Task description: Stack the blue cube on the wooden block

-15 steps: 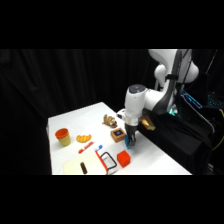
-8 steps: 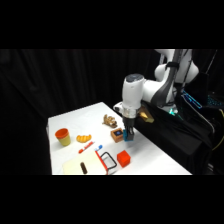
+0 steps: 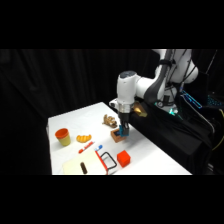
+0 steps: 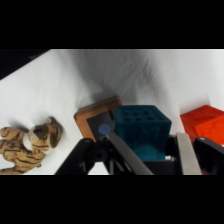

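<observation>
Most of the job looks done. Largest first: black curtains hang all around the room, and the white table has toys on it. The gripper pinches the cube, which sits over the block at the table's 3 o'clock side. Lowering it onto the block and letting go is what's left.

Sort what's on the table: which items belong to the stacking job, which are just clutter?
In the job:
blue cube, between the gripper fingers
wooden block, below the cube

Just lying about:
orange-red cube
striped toy tiger
orange cup
red marker
croissant-like toy
black-handled item with a red edge
</observation>
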### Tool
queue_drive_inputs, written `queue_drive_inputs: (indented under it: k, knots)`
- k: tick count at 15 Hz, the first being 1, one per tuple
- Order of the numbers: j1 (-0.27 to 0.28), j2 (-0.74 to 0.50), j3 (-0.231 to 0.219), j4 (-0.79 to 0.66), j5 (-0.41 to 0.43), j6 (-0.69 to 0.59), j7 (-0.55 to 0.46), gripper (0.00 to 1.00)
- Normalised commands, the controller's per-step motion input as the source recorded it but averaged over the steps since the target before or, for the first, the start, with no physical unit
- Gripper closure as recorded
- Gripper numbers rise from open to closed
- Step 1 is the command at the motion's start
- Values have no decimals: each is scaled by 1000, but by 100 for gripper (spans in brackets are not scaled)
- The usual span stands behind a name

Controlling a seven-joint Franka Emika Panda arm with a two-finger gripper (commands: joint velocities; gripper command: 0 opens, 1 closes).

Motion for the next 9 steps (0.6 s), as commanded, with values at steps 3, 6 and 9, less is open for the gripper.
queue_drive_inputs:
  k: [3, 6, 9]
  knots:
    - [-150, -136, 11, -93, 25, 55, -196, 77]
    - [-112, -82, -13, -51, 3, 88, -156, 77]
    - [-95, -1, -22, -9, 16, 139, -156, 77]
